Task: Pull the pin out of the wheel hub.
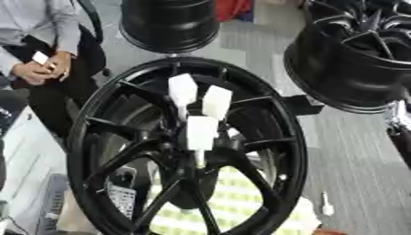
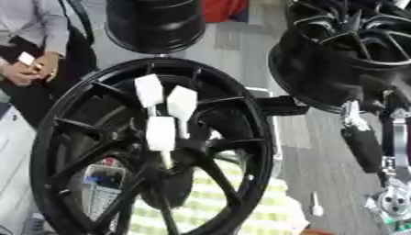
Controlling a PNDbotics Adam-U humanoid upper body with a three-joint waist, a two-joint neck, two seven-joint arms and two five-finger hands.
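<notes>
A big black wheel hub (image 1: 265, 119) lies flat in the middle, its spokes meeting at a centre (image 1: 192, 160). Three white pins with cube-shaped white heads stick out of that centre: one upper left (image 1: 182, 90), one upper right (image 1: 217, 102) and one lower (image 1: 201, 133). No hand touches them. Black and silver parts of my right arm (image 2: 393, 183) show at the right edge, well away from the pins. I cannot make out whether the dark long part (image 2: 361, 147) is my right hand. My left hand shows in no view.
A second black rim (image 1: 345, 69) stands at the upper right and a third (image 1: 169, 25) at the back. A small white pin-like piece (image 1: 327, 205) lies on the grey floor at the lower right. A seated person (image 1: 40, 55) is at the far left.
</notes>
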